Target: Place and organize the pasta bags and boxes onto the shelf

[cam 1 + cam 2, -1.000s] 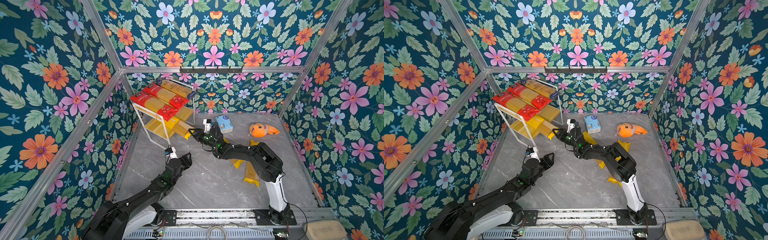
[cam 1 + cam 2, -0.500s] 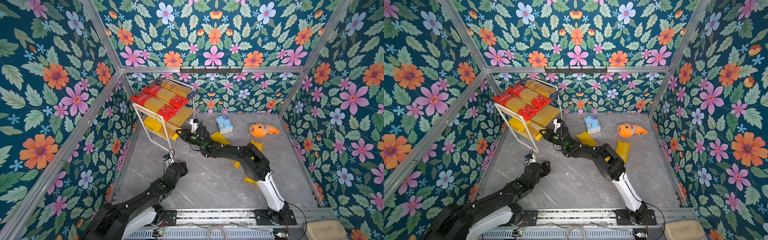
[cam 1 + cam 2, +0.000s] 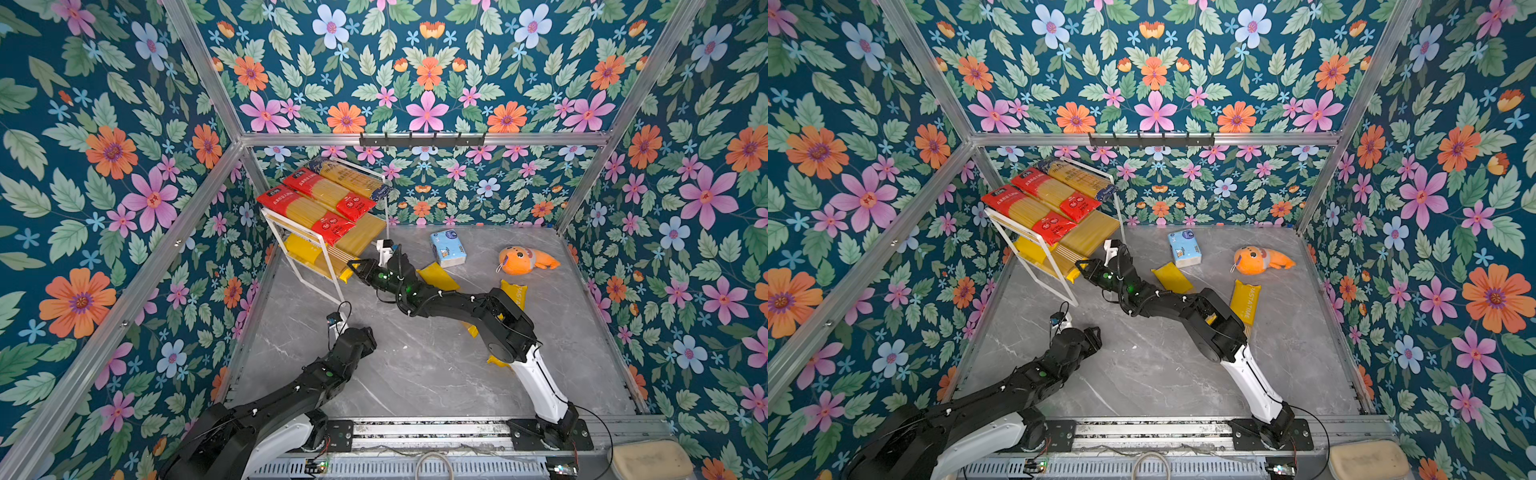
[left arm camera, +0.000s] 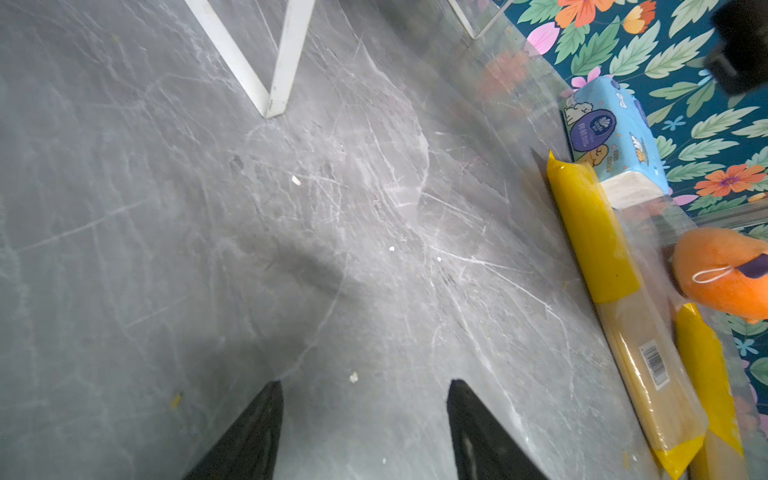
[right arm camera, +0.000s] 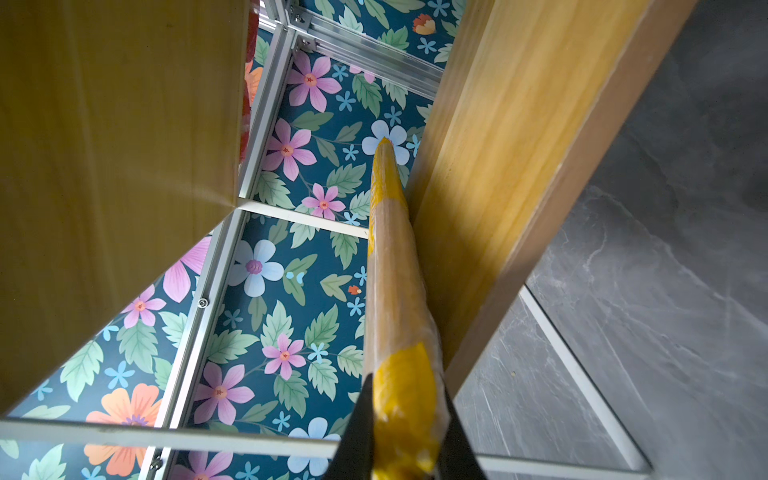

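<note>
At the shelf (image 5: 104, 166), lower tier: my right end effector (image 5: 405, 399) is clamped narrow on the near end of the held yellow pack (image 5: 395, 270). The pack runs lengthwise into the gap between the two boards. It appears to rest along the lower board (image 5: 511, 166), though I cannot tell whether it lies fully flat.

Top tier, in a top view: a red pack (image 3: 305, 214), a second red pack (image 3: 328, 193) beside it, and the blue-and-gold pack (image 3: 353, 178) nearest the back wall.

My left end effector (image 4: 365, 382) hangs low over the bare grey surface (image 4: 166, 208) near the shelf's front leg, jaws parted, nothing between them.

On the surface, a loose yellow pack (image 3: 1171, 276) lies partly under the right arm, its end just beside the tissue pack (image 3: 1184, 248). A second loose yellow pack (image 3: 1246, 303) lies near the plush toy (image 3: 1258, 261).
</note>
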